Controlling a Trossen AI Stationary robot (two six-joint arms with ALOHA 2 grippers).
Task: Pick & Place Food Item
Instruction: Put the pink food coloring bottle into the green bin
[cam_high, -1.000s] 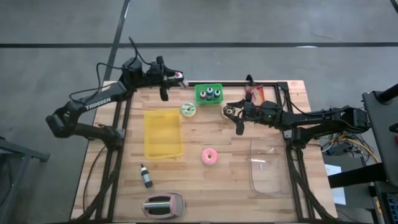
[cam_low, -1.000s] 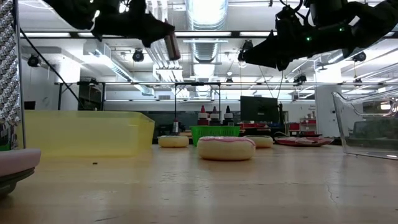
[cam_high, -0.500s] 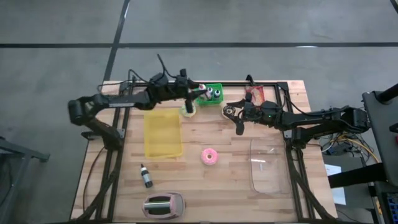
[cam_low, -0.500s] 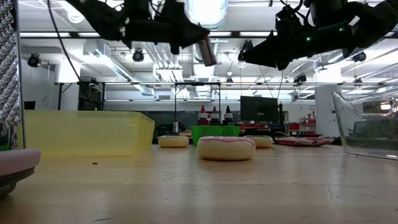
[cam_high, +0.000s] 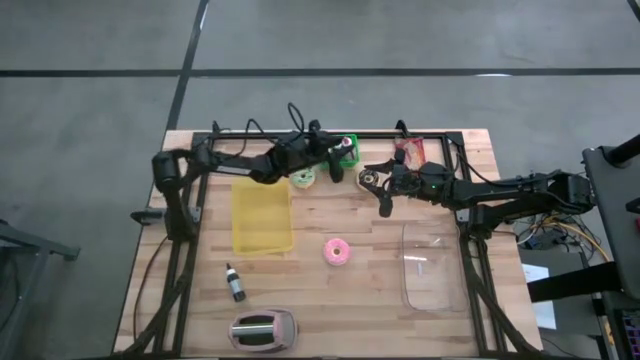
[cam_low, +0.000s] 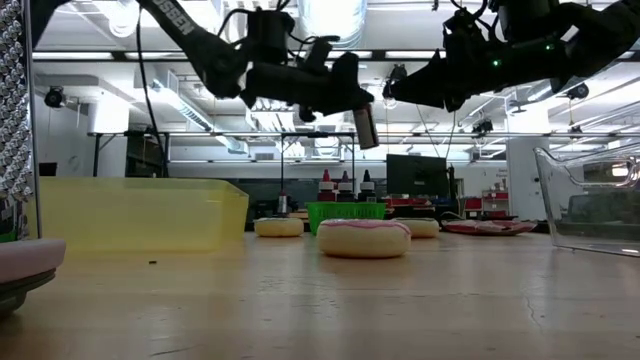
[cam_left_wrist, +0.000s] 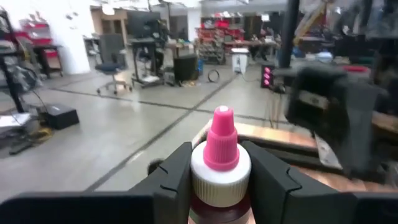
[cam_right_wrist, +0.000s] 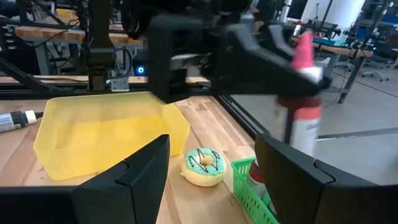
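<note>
My left gripper (cam_high: 343, 152) is shut on a dark bottle (cam_left_wrist: 221, 180) with a white collar and a pink cap, above the green rack (cam_high: 352, 139) at the far edge. In the low view the bottle (cam_low: 365, 126) hangs high over the table. A green-glazed donut (cam_high: 303, 177) and a pale donut (cam_high: 368, 180) lie near the rack, and a pink donut (cam_high: 337, 251) lies mid-table. My right gripper (cam_high: 383, 203) hovers open beside the pale donut, holding nothing. My left gripper pinches the bottle's body just below the white collar (cam_left_wrist: 219, 171), one finger (cam_left_wrist: 171, 180) on each side. The fingers come level from the table's left. The bottle stands roughly upright, pink cap (cam_left_wrist: 222, 144) on top, lifted clear above the rack.
A yellow bin (cam_high: 262, 214) sits left of centre, a clear container (cam_high: 432, 265) at the right. A small dark bottle (cam_high: 235, 283) and a pink-lidded device (cam_high: 263, 329) lie near the front edge. A red snack packet (cam_high: 412, 150) lies at the far right.
My left gripper has swept from the table's far left corner toward the right along the far edge and sunk lower, carrying the bottle. It now hangs over the green rack. The bottle has stayed in the grip.
</note>
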